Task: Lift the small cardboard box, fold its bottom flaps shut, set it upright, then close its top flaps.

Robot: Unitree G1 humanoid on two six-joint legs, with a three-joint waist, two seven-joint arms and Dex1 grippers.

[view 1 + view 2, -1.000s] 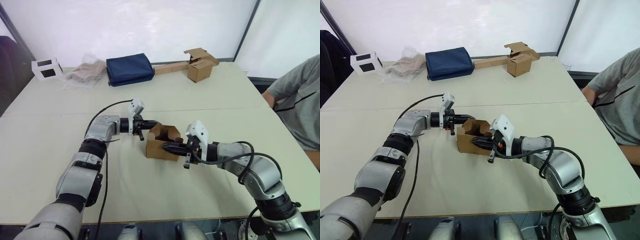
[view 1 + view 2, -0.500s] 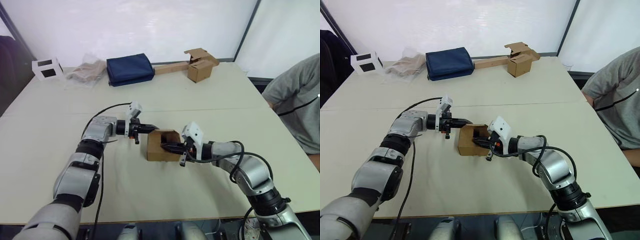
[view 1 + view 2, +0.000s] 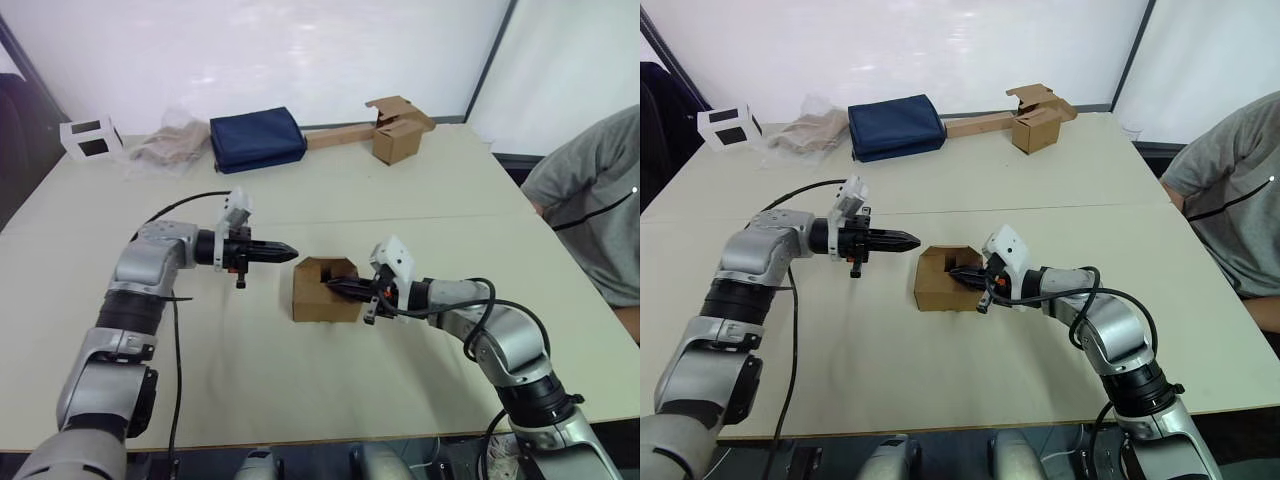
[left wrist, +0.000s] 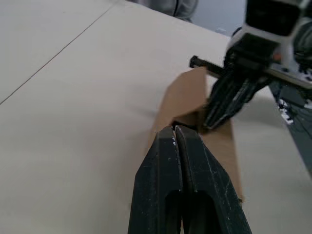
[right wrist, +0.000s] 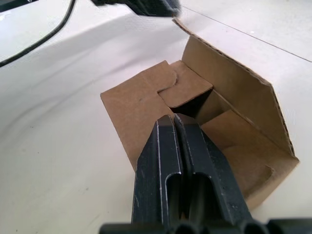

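Note:
The small cardboard box stands on the table at the middle, its open end up. In the right wrist view its top flaps lie partly folded inward, one notched, while a long flap still stands up. My right gripper is shut and empty, its tips over the box's opening from the right side. My left gripper is shut and empty too, hovering a short way left of the box without touching it. The bottom flaps are hidden under the box.
At the table's far edge lie a navy bag, a crumpled plastic bag, a white box and another brown box joined to a long strip. A person sits at the right side.
My left gripper has drawn back to the left, away from the box. The box's flaps now sit lower. The right gripper stays at the box's opening.

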